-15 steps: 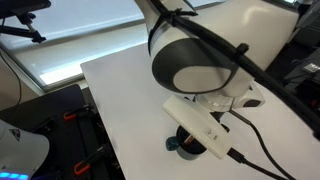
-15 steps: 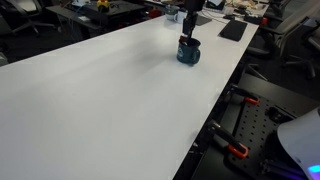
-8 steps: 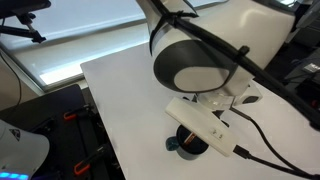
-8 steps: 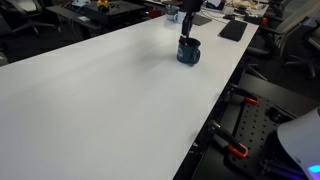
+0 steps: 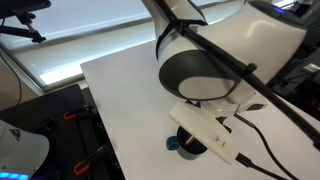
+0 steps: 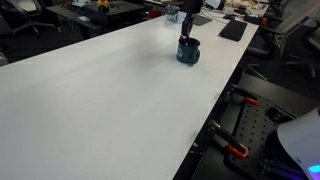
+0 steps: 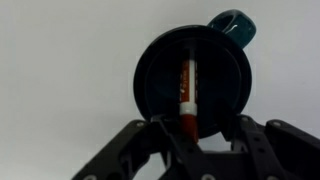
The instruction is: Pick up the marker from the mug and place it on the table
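Gripper [image 7: 188, 140] hangs directly over the round dark blue-black mug [image 7: 193, 82], jaws part open, gripping nothing. Thin orange-red marker [image 7: 187, 95] stands inside the mug, centred between the fingers. Descend straight, close on the marker's top without touching the mug rim.

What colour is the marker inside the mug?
Orange-red with a darker end; the marker shows best in the wrist view, standing in the dark mug.

The table [image 6: 110, 100] is a long white top, plain and matte, and most of its surface shows bare in both exterior views. A dark blue mug [image 6: 188, 52] stands on it near the far end, close to one long edge. A flat dark thing [image 6: 233, 30], perhaps a pad, lies beyond the mug.
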